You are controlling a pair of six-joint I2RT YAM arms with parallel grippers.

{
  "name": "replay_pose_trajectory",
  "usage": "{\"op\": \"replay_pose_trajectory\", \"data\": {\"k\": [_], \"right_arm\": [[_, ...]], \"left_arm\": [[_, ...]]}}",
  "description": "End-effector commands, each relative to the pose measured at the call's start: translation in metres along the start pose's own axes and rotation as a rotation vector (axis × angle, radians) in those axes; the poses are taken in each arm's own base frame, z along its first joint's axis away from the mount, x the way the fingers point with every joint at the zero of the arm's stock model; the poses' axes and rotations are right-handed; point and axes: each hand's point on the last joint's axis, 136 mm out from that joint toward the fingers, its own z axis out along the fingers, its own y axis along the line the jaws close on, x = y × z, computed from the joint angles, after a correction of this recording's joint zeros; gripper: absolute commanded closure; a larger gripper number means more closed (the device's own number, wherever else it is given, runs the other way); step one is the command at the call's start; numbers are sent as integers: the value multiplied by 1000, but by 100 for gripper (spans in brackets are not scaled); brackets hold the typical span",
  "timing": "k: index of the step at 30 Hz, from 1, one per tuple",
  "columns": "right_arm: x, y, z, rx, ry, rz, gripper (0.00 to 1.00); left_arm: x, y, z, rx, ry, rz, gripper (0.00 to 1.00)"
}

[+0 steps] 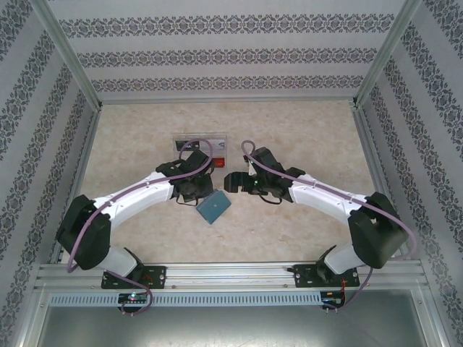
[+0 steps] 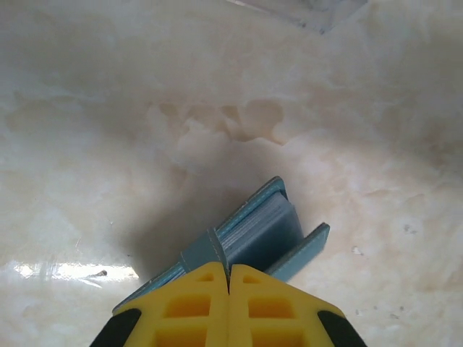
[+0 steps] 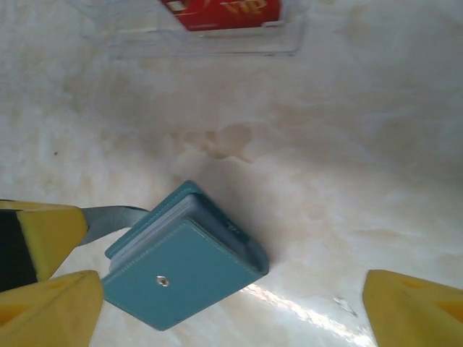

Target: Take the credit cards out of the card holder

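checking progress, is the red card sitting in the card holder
No, the red card lies in the clear tray, apart from the teal card holder.

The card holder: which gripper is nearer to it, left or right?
Left. The left gripper is shut on the card holder at its grey-blue flap; the right gripper is open, close beside it, gripping nothing.

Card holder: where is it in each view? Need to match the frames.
Top external: card holder just left of picture centre, lying tilted.
Left wrist: card holder lower centre, its flap pinched in the left gripper.
Right wrist: card holder lower left of centre.
Shared landmark: clear tray, beyond the holder in every view; top edge in both wrist views.
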Motion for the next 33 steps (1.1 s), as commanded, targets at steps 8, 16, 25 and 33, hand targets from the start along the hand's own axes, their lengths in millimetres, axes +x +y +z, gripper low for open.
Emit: {"op": "replay_pose_trajectory", "data": {"k": [8,16,25,33], "right_arm": [[20,31,26,-151,204,80,23],[34,30,48,-174,294,119,44],[35,35,53,-154,288,95,35],[34,48,49,-140,270,44,31]], "left_arm": [[0,19,-32,1,-93,-87,100],[9,29,-28,-9,-79,-108,100],[9,27,-33,7,-80,-89,100],[10,24,-34,15,-73,-74,100]]}}
